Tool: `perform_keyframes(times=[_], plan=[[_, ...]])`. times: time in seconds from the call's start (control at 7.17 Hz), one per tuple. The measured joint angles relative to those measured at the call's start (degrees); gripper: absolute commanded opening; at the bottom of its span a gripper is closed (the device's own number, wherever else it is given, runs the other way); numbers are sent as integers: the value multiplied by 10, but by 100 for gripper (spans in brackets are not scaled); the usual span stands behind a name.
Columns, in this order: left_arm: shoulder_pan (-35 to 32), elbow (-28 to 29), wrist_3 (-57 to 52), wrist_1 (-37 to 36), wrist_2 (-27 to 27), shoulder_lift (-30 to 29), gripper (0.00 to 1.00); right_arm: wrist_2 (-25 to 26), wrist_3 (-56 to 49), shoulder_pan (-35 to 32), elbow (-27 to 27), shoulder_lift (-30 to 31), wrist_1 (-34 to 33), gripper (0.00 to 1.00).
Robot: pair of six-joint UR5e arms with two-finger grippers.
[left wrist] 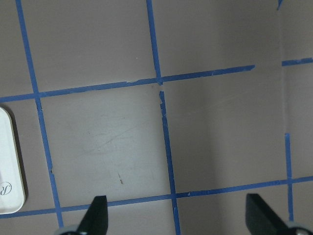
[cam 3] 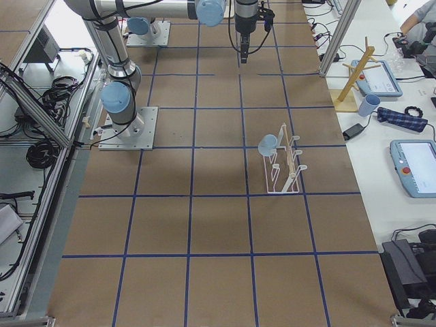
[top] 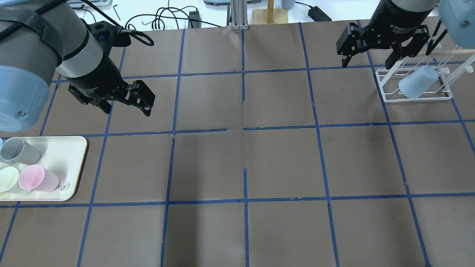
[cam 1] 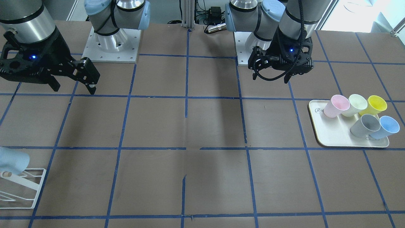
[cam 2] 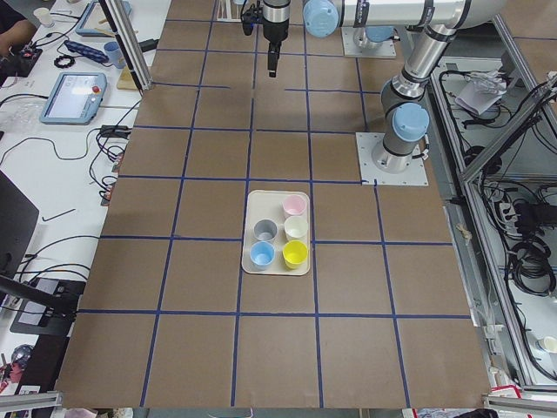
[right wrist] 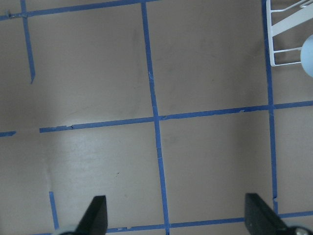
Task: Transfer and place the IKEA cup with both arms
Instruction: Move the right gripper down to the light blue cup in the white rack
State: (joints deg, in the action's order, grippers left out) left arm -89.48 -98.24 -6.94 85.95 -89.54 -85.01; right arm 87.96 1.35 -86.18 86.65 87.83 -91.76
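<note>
One pale blue cup [cam 1: 384, 126] stands on the cream tray [cam 1: 332, 139] beside the grey cup [cam 1: 365, 125]; it also shows in the exterior left view [cam 2: 262, 255]. A second, near-identical blue cup [top: 417, 83] hangs tilted on the white wire rack [top: 415, 98], and shows in the front view [cam 1: 12, 160] too. My left gripper [top: 126, 108] hovers open and empty above the table, away from the tray. My right gripper [top: 366, 63] hovers open and empty high above the table, away from the rack. Both wrist views show fingertips wide apart over bare table.
Pink [cam 1: 337, 106], pale cream [cam 1: 354, 105] and yellow [cam 1: 375, 105] cups stand on the tray with the grey one. The table is brown with a blue tape grid. Cables, a wooden stand and operators' gear lie past the far edge [top: 267, 15].
</note>
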Motion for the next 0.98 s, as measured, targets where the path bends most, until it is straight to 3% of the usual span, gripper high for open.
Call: perform_keyframes(times=[0.7,0.98], plan=[[0,-5,-1,1,-2,8,100,3,-19,-15,1,-7,3,100],[1,-8,-1,3,-1,10,100,19,-94,48,1,-17,-3,100]])
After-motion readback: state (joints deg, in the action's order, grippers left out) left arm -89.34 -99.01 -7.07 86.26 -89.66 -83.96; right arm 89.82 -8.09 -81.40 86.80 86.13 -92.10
